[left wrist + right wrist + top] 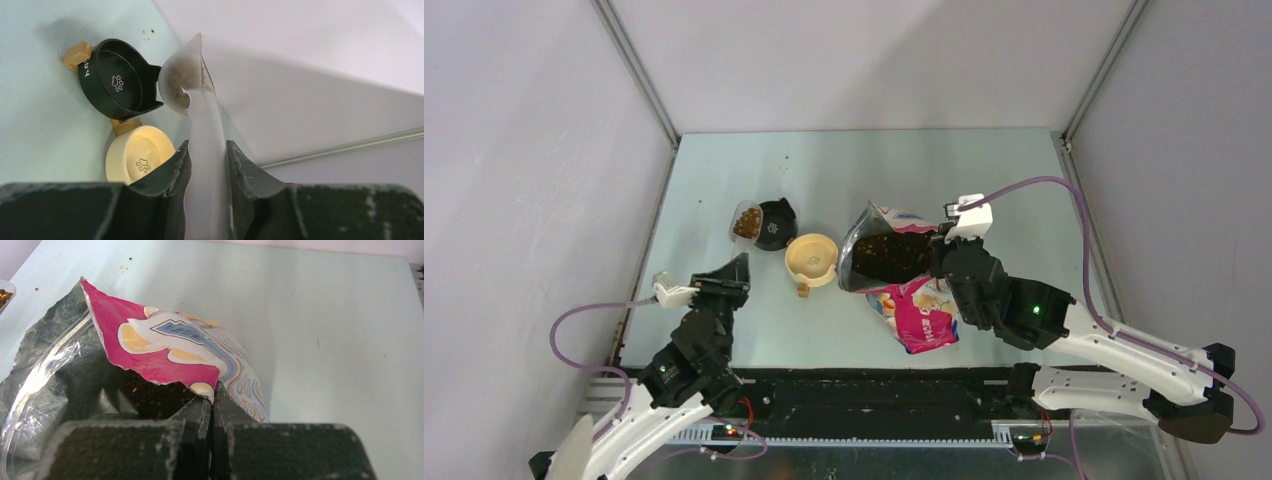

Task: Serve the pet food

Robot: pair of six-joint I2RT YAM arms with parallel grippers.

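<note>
Nearest the bases, I am gripping the handle of the clear scoop [182, 85] in the left gripper [206, 150], jaws narrowed onto it. The scoop's cup is carrying a load of pet food [176, 80] just beside the rim of the black bowl [117, 82], whose paw-print floor is showing bare. On my other side, the right gripper [212, 402] is pinching the torn lip of the bag [165, 347], jaws fully closed on the foil and holding the mouth agape. More pellets are lying dark inside the bag.

As I read it, the pour is the step in hand. I am planning to bring the cup over the bowl's middle, stay low, and roll the wrist slowly so the pellets slide rather than bounce.

The cream bowl [140, 157] is sitting just beside the black one, so a hasty tip is risking a spill into the wrong dish. The left wall is standing close to the scoop, leaving little swing that way. Beyond the bowls, the table [984, 170] is offering the freer room, with a few crumbs [147, 32] lying on it.
</note>
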